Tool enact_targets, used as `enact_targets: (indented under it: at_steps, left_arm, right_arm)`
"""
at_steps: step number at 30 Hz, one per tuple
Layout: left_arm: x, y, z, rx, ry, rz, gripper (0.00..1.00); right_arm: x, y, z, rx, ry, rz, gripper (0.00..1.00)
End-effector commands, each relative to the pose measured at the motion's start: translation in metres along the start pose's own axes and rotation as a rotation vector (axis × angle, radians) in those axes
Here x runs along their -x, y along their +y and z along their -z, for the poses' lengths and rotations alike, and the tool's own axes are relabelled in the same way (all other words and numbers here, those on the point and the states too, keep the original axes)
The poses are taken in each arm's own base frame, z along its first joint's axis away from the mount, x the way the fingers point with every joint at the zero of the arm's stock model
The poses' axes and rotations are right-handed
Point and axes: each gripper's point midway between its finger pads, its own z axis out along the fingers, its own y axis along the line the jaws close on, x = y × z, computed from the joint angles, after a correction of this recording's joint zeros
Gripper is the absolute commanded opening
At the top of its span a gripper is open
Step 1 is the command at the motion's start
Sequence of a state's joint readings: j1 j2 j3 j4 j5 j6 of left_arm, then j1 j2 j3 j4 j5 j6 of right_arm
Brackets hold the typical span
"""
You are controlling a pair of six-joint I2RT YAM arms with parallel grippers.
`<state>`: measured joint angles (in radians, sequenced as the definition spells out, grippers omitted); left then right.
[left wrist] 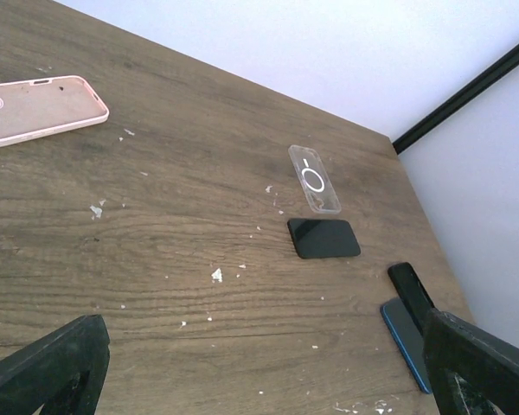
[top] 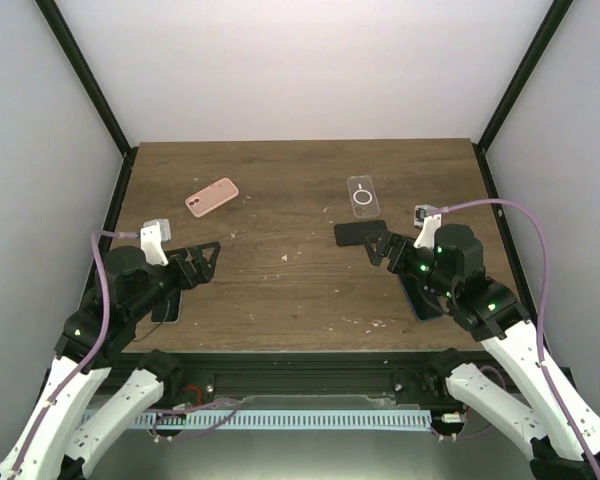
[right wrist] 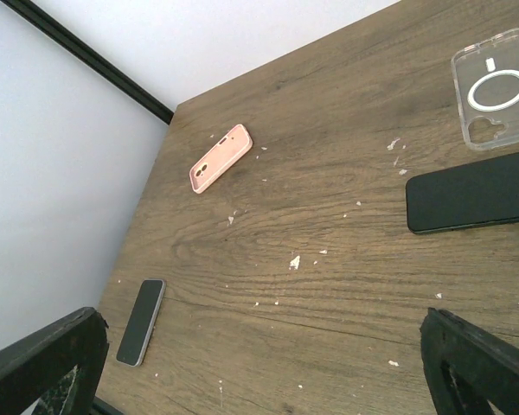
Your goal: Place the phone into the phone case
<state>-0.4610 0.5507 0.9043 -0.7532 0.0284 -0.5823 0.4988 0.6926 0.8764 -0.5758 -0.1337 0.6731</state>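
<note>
Here's the right end effector (right wrist: 261,318), fingers spread wide, nothing between them, hovering high over the counter (top: 280,300). Just ahead of it, off to one side, lies the black phone (right wrist: 471,203), flat on the wood with its dark face up. Just beyond that sits the clear case (right wrist: 497,86), ring marking showing, close to the phone but apart from it. I cannot tell which way up the case lies.

Across the way, the left end effector (left wrist: 261,324) also has its fingers apart and empty, and it looks over open wood toward that same pair. Further out there's a pink case (top: 212,197) at the far left, hollow side apparently up. A dark phone (right wrist: 141,322) lies by the left arm's base and a blue-edged phone (left wrist: 402,333) under the right arm.

Now the handling, as I read it. That black phone is a stiff, fairly dense slab, smooth and likely slippery. Lying flat, it offers only its thin sides. The best hold looks to be across the narrow width, on the long edges near the middle, pinched firmly but gently. The clear case looks light and bendy. It will probably skate when pressed, so the other arm may need to brace it.
</note>
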Motion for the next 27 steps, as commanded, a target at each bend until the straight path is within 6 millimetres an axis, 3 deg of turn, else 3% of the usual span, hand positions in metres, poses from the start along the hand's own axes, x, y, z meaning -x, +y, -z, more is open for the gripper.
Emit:
enact_targets:
  at_steps: [1,5,9,16,23,27]
  left_arm:
    - [0.010,-0.005,0.006,-0.012,-0.042,-0.002,1.00]
    - [0.015,0.005,0.009,0.039,-0.082,0.003,1.00]
    - [0.008,0.026,0.002,0.142,-0.060,0.031,1.00]
    - [-0.026,0.097,-0.019,0.519,0.028,0.124,0.98]
    - [-0.061,0.164,-0.044,0.723,0.047,0.271,0.79]
    - [-0.072,0.207,-0.050,0.847,0.069,0.397,0.83]
  right_arm:
    - [0.012,0.007,0.009,0.016,-0.038,0.010,1.00]
    - [0.010,0.006,0.008,0.013,-0.033,0.009,1.00]
    - [0.009,0.005,0.005,0.017,-0.029,0.008,1.00]
    - [0.001,0.003,0.001,0.028,-0.007,0.015,1.00]
    - [-0.010,-0.001,-0.007,0.021,0.041,0.020,1.00]
    - [-0.012,-0.002,-0.008,0.023,0.048,0.029,1.00]
